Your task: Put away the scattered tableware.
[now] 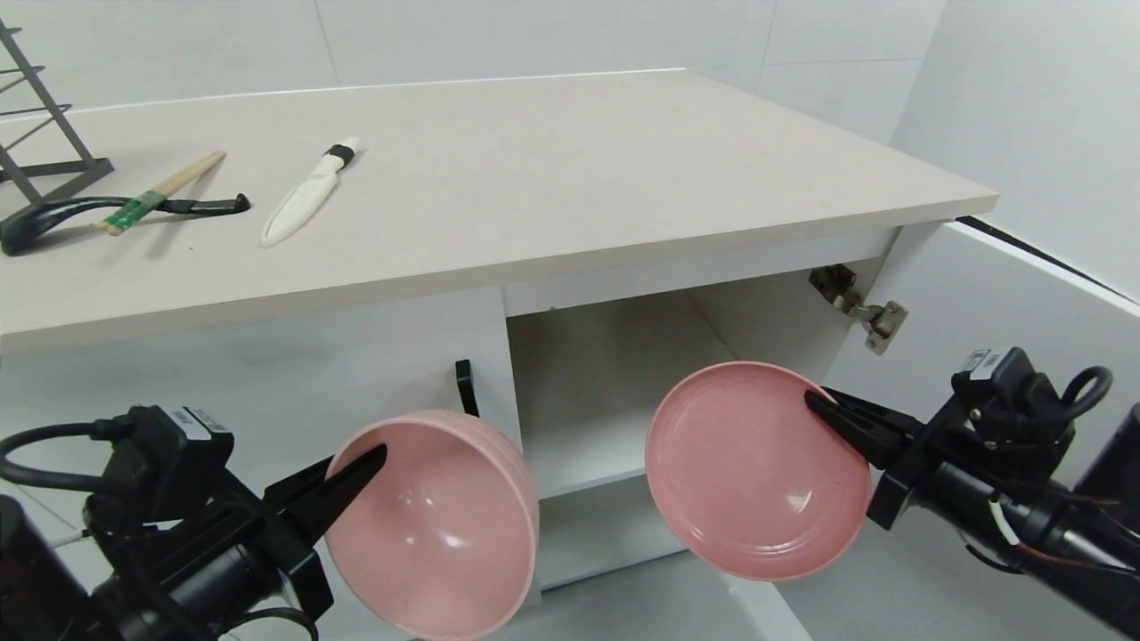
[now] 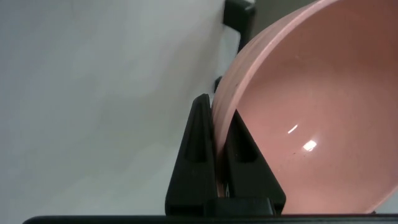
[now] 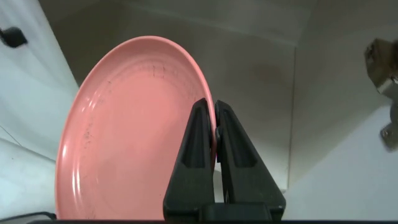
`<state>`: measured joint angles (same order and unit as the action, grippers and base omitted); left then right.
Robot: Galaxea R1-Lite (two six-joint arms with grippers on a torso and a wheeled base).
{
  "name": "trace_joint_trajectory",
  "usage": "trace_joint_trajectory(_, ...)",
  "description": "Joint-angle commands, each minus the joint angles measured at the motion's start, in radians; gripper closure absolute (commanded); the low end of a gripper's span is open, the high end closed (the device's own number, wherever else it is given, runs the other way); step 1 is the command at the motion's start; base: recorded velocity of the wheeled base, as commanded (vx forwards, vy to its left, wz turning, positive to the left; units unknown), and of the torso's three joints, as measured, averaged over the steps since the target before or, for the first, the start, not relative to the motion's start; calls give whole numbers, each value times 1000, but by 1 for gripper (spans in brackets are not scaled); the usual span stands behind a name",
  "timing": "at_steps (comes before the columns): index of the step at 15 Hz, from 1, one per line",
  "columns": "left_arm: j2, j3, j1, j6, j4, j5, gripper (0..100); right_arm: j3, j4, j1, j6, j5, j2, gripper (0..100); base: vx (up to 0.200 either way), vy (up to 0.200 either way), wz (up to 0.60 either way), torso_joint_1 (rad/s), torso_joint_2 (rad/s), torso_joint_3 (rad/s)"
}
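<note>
Bench (image 1: 552,169): pale beige top, reaching back to the wall.
Wall (image 1: 534,36): white tiles.
Rack (image 1: 44,133): dark wire frame, on the bench's far left.
Cabinet (image 1: 614,392): under the bench, right compartment open, white shelf inside.
Open door (image 1: 1006,294): swung out right, metal hinge (image 1: 859,307) near its top.
Closed door (image 1: 267,374): left side, black handle (image 1: 464,385) at its edge.

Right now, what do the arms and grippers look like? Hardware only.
Both arms are black. The left gripper has two long black fingers tapering to points, a boxy wrist block with white labels, and a thick black cable. The right gripper matches, with a looped black cable and a thin white wire along its arm.
</note>
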<state>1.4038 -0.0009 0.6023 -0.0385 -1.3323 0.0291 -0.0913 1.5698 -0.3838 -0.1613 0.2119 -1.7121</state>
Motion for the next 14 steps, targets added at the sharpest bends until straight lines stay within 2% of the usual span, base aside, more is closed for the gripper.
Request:
trace_joint_trajectory(1, 0, 1, 1, -1, -1, 0, 100, -2, 1, -12, -15, 0, -14, 100, 0, 0, 0, 0, 0, 0)
trace_joint_trajectory(4, -8, -1, -3, -1, 1, 0, 100, 22, 1, -30, -18, 0, -23, 100, 0, 0, 0, 0, 0, 0)
trace_joint_trajectory(6, -5, -1, -13, -1, 1, 0, 100, 7, 1, -24, -23, -2, -49, 100, 0, -200, 0, 0, 5, 5)
trace_joint_trajectory(12, -8, 1, -3, -1, 1, 0, 100, -15, 1, -13, -24, -12, -126, 100, 0, 0, 0, 0, 0, 0)
trace_joint_trajectory(14, -9, 1, 1, -6, 1, 0, 100, -76, 1, -32, -20, -12, -176, 100, 0, 0, 0, 0, 0, 0)
